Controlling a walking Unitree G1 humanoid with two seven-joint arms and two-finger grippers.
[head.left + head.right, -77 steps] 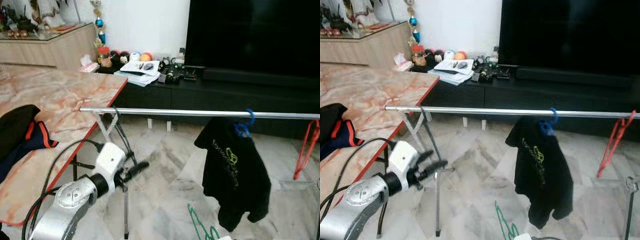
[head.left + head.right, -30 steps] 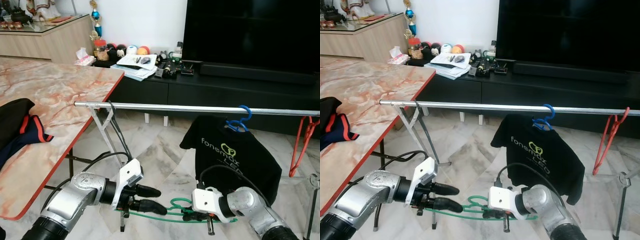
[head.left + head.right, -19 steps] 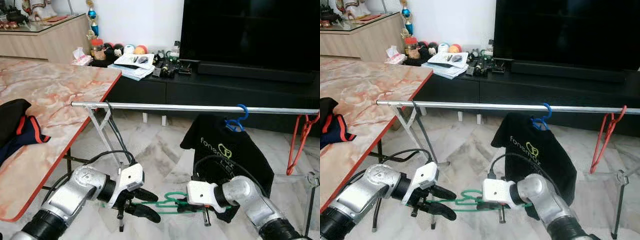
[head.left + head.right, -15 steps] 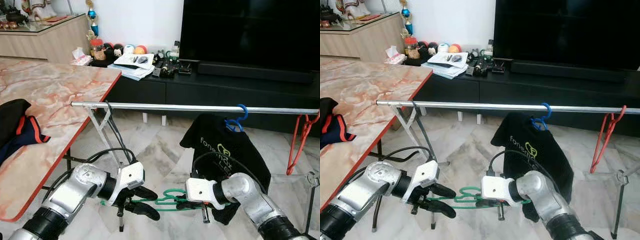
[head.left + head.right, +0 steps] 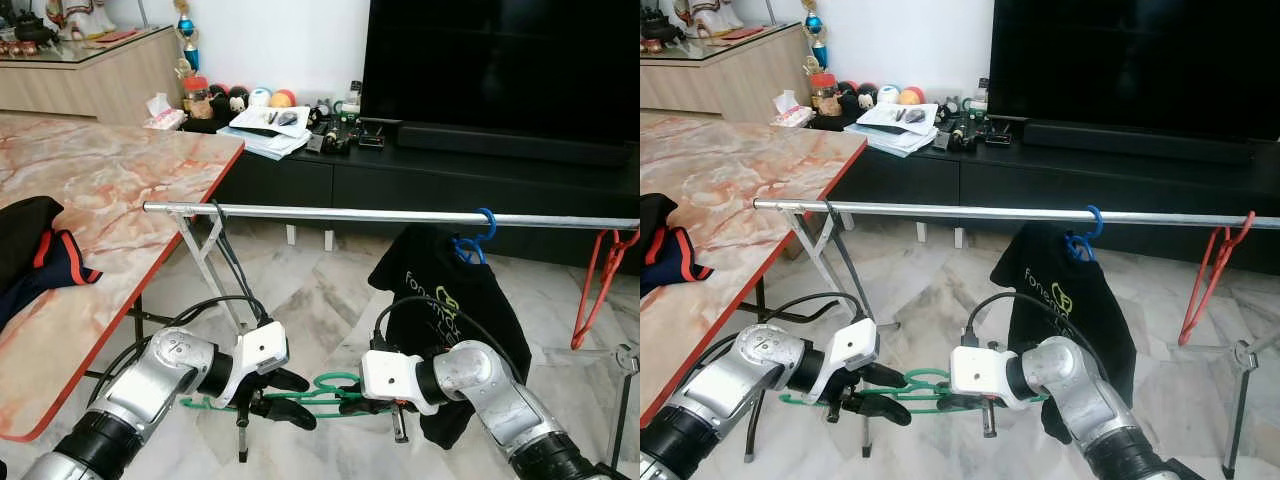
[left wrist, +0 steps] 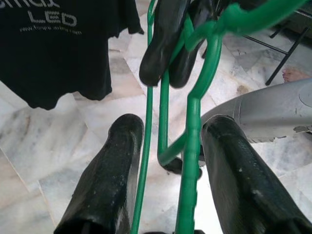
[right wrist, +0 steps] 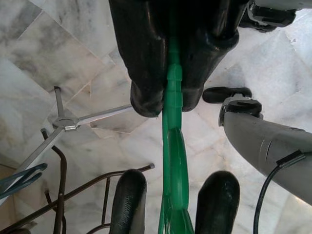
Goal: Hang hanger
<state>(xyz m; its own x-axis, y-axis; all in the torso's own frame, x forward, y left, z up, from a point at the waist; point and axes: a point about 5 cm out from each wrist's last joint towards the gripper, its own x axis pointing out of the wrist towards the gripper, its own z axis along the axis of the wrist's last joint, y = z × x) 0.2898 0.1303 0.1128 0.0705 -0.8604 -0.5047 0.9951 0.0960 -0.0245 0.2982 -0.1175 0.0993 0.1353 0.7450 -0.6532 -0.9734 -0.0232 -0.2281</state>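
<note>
To my left stands a marble-topped bench (image 5: 110, 190) with dark clothing (image 5: 35, 250) lying on it. Ahead, a big black TV (image 5: 500, 60) sits above a low cabinet (image 5: 300, 180) cluttered with papers (image 5: 270, 130) and small balls (image 5: 270, 98).

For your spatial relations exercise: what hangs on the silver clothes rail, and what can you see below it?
On the silver rail hang a black T-shirt on a blue hanger and a red hanger. Below, the right gripper holds a green hanger. The floor behind the shirt is hidden.
</note>
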